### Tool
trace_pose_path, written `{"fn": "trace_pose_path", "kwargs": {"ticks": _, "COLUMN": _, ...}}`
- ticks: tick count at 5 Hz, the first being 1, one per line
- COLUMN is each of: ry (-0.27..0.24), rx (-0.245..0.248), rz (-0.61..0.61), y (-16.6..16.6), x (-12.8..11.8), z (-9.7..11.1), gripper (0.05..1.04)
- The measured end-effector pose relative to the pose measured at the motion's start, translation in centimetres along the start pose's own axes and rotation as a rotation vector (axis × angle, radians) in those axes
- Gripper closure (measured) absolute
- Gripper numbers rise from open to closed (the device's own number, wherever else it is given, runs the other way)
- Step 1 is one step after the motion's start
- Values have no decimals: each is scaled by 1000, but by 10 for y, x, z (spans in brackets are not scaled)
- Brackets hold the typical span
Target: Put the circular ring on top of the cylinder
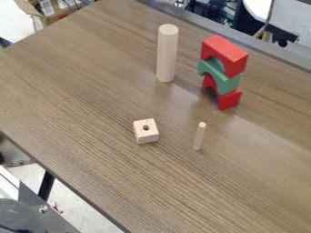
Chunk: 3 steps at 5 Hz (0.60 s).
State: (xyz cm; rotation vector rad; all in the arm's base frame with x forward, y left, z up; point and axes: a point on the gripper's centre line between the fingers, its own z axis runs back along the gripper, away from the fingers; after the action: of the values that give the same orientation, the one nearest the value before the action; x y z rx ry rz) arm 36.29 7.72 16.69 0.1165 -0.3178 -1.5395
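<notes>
At your far left, a cardboard box [37, 17] sits on the floor past the edge of the table [79, 123]. Coming right, you have a pale wooden cube [145, 135] lying flat on the tabletop, with a round hole in its upper face; the hole points straight up.

Next, farther back, is your cylinder [167, 54]. It stands on one end on the table, long axis vertical, its flat round top facing up. It is apart from the cube and from everything to its right.

Nearer the front and further right, you have a thin peg [200, 136], also on end with its long axis upright, between the cube and the stack but touching neither.

Rightmost is the stack [223, 73]: a red block at the bottom, a green one in the middle, a red one on top, with curved cutouts.

You cannot tell here whether your claw is open or closed.
</notes>
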Motion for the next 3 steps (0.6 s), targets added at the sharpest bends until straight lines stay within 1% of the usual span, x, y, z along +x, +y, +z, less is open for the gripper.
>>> {"fn": "trace_pose_path", "kwargs": {"ticks": 1, "ry": -13, "rx": -35, "rz": 3, "y": -2, "x": -2, "z": -15, "gripper": 339}}
{"fn": "trace_pose_path", "kwargs": {"ticks": 2, "ry": -22, "rx": -63, "rz": -3, "y": -1, "x": -1, "z": -26, "gripper": 339}}
{"fn": "trace_pose_path", "kwargs": {"ticks": 3, "ry": -29, "rx": -79, "rz": -15, "y": 3, "x": 2, "z": -33, "gripper": 339}}
